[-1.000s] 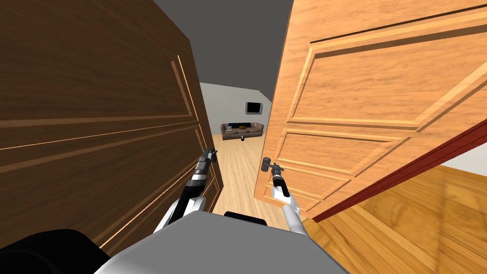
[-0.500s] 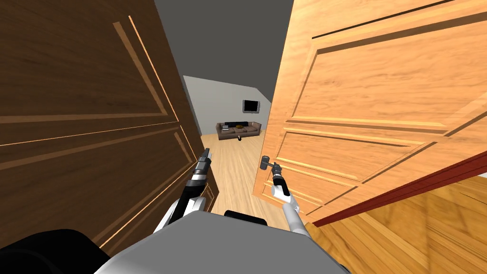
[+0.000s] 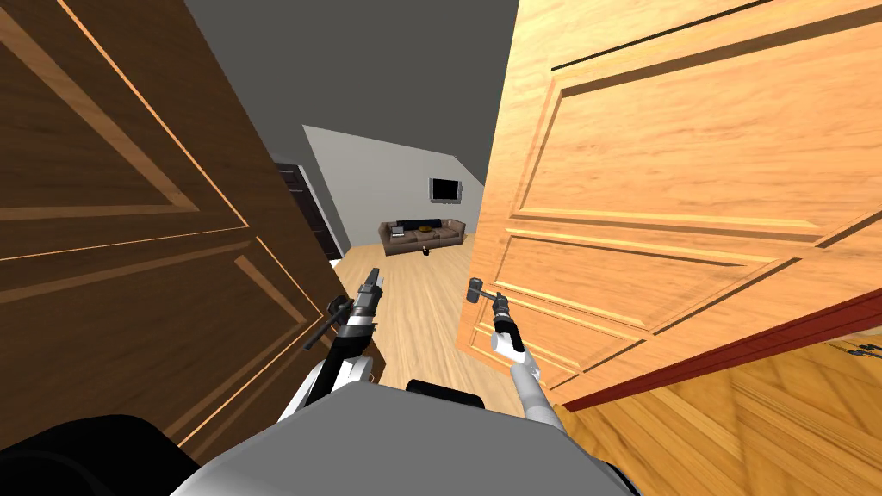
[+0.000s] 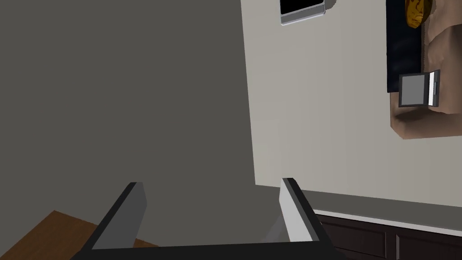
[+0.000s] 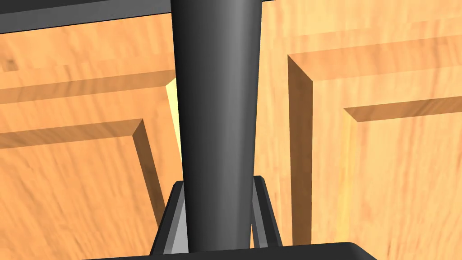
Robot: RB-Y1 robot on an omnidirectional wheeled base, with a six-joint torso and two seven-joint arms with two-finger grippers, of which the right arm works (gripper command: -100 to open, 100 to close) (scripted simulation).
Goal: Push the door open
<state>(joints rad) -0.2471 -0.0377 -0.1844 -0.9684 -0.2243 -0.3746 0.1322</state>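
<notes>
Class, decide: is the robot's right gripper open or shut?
Shut on the dark door handle: the fingers of the right gripper press its two sides.

Left claw [image 3: 372, 277] extended forward, spread wide. Right claw [image 3: 487, 298] extended forward, clamped on door handle [image 5: 216, 90].

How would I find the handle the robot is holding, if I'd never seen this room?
Find the big light orange wooden door on the right. Near its free edge sticks out a dark grey handle, the one clamped in the right gripper.
</notes>
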